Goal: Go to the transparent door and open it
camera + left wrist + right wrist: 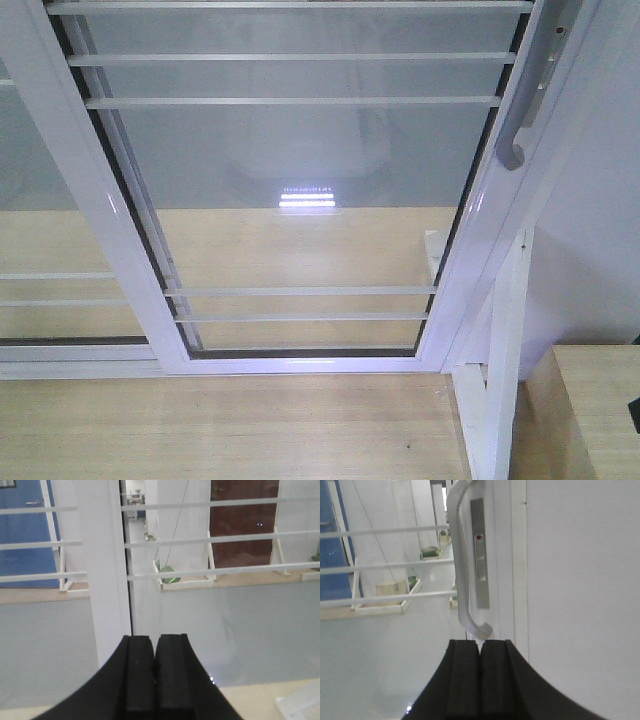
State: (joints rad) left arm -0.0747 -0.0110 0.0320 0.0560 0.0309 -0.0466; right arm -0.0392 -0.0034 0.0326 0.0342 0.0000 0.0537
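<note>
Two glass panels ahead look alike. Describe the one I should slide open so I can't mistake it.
Start at the plain white wall on the right of the front view. The transparent door is the white-framed glass panel directly beside it, crossed by thin white bars. Unlike the left panel, its right frame edge carries a long curved grey handle.

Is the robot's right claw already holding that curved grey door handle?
No, the right gripper is shut on nothing, and the grey handle shows unclasped above its tips.
</note>
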